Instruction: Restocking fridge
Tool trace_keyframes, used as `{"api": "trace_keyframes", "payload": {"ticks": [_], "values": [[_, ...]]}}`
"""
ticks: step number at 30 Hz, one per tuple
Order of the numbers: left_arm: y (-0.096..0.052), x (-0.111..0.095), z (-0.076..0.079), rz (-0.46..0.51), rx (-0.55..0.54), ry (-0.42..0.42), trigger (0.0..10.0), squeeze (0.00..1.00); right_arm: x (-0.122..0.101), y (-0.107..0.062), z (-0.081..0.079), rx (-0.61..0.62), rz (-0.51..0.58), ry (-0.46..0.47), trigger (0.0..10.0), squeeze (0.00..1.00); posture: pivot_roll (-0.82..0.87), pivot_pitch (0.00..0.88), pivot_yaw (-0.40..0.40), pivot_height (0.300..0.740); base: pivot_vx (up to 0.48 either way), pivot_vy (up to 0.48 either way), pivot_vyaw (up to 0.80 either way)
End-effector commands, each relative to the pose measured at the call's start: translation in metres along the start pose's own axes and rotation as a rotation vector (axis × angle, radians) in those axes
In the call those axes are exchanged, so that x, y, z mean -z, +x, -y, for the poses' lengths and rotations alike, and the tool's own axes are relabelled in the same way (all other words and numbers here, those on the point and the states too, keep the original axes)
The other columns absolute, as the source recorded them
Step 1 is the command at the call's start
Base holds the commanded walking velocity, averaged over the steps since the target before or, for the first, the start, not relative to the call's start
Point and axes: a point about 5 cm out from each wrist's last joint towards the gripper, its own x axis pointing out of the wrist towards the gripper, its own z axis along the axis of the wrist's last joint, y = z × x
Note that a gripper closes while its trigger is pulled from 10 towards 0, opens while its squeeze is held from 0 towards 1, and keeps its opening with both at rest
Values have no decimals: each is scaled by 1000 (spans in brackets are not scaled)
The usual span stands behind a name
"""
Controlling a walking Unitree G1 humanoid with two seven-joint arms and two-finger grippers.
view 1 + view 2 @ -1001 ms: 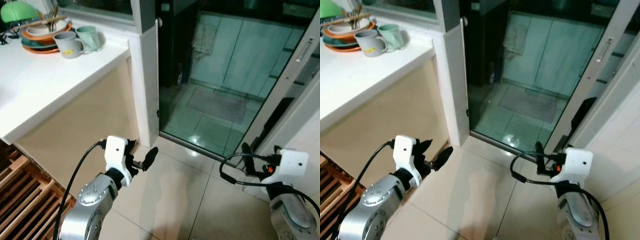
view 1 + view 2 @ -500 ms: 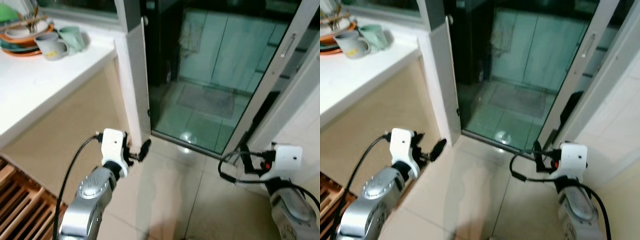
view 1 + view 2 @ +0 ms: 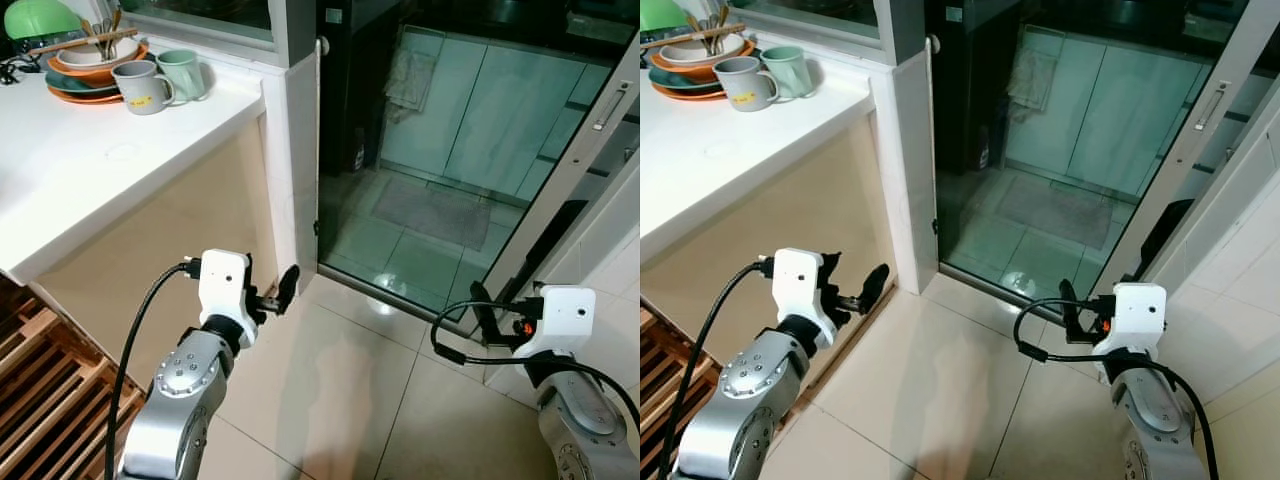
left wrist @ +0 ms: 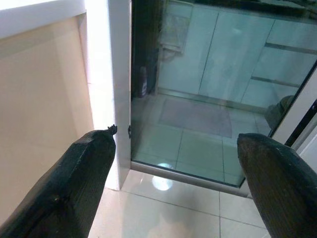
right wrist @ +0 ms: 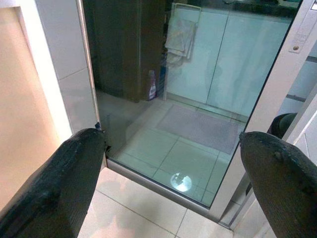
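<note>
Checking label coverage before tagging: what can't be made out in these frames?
- Fridge: none identifiable behind the tinted glass door, eye views.
- Green item: cut by the frame edge.
- Bottle label: too small.
- Dark object: hidden by the door frame.

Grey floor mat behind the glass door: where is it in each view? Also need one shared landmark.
Left eye: mat right of centre, upper half, behind the glass.
Right eye: mat right of centre, upper half.
Left wrist: mat mid-frame.
Right wrist: mat mid-frame.
Landmark: round light spot on the tile between mat and camera, also.
</note>
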Motion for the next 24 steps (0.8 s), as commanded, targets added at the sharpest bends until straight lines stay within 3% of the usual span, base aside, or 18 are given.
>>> {"api": "trace_keyframes", "payload": {"ticks": [1,24], "values": [[2,-2,-1,2,-4,-3,10000,0,-3,1,0,-2,8,10,10000,0,-188,0,19,740,0,0,0],[4,-2,0,2,-1,-4,10000,0,-5,1,2,8,25,8,10000,0,-190,0,19,740,0,0,0]]}}
